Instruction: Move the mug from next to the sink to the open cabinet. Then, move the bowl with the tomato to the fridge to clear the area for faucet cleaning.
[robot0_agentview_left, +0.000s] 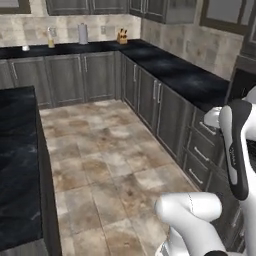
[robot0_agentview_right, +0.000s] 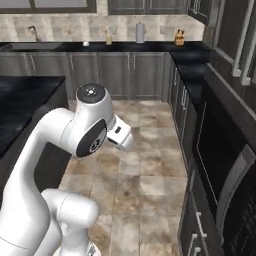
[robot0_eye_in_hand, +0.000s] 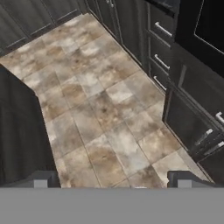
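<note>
Hanging over the mottled brown tile floor (robot0_eye_in_hand: 100, 113), the two-finger claw (robot0_eye_in_hand: 111, 179) has its jaws spread wide, nothing between them. The small squat white mug (robot0_agentview_left: 25, 48) sits on the far black stone counter (robot0_agentview_left: 65, 49), well away from the arm.

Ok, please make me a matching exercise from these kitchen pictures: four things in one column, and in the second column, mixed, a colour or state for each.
Things:
1. countertop
2. floor
3. gripper
4. knife block

Colour or state:
a. open, holding nothing
b. beige and brown tiles
c. black and glossy
d. brown, standing on the far counter by the corner

Pairs: 1-c, 2-b, 3-a, 4-d
</note>
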